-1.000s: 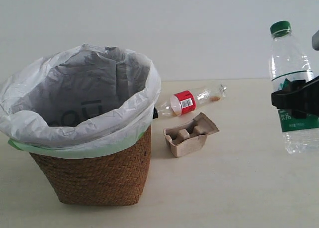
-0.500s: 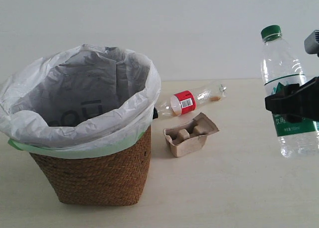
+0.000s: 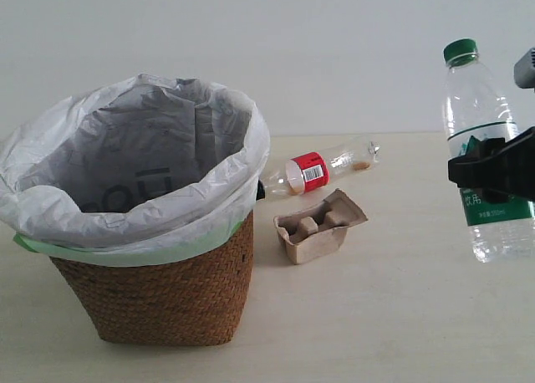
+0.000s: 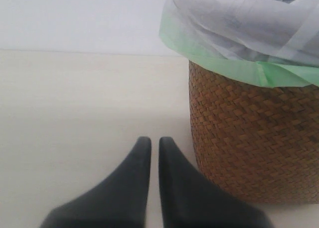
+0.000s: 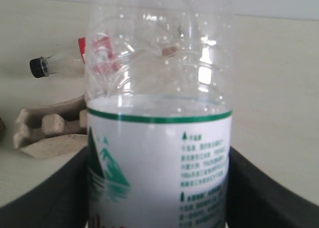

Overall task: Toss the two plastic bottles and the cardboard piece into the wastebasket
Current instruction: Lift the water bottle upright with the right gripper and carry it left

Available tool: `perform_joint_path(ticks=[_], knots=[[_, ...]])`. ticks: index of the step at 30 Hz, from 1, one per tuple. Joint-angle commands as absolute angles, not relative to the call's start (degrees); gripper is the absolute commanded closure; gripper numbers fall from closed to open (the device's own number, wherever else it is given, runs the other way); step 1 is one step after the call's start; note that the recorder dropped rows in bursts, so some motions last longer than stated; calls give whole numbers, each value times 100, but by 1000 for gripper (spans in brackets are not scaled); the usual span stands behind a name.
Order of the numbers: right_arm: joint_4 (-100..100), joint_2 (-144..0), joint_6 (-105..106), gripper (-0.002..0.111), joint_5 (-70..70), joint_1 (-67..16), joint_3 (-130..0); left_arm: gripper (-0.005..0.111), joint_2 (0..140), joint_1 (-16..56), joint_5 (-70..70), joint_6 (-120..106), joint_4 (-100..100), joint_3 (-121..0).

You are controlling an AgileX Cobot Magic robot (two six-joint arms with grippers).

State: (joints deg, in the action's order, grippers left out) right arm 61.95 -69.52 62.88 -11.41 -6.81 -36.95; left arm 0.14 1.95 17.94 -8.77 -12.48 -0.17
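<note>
Clasping the green-capped bottle (image 3: 478, 107) over a pale tabletop (image 3: 393, 316), blank white wall (image 3: 334, 48) behind: right hand (image 3: 493, 172); left hand (image 4: 154, 148) closed.

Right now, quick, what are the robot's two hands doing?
Left gripper: closed, holding nothing.
Right gripper: closed on the green-capped bottle, held upright.

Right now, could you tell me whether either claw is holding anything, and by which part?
The right claw grips the green-capped bottle around its labelled middle, one finger on each side. The left claw is shut and holds nothing.
</note>
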Motion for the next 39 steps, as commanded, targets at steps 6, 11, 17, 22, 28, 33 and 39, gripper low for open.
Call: perform_joint_path(ticks=[6,11,17,22,28,33,39], knots=[[3364,-6928,3594,108,-1090,-803,-3727,101,0,177,1789,-827,-1237,0],[1771,-6928,1685,108,-1145,-803,-3727,101,0,177,1789,-827,-1237,0],[1591,-6928,1344,108,-1158,-1194,-3791,101,0,177,1789,-827,-1237,0],[1591,-6928,1064,108,-1073,-1611,-3803,101,0,177,1789,-827,-1237,0],[1603,-6928,1047,108,-1958,-1712,-4133,101,0,177,1789,-827,-1237,0],[1613,-6928,1038,108,-2628,-1712,-4648,101,0,177,1789,-827,-1237,0],[1482,-6928,1023,108,-2724,-1712,-4688,101,0,177,1789,-827,-1237,0]])
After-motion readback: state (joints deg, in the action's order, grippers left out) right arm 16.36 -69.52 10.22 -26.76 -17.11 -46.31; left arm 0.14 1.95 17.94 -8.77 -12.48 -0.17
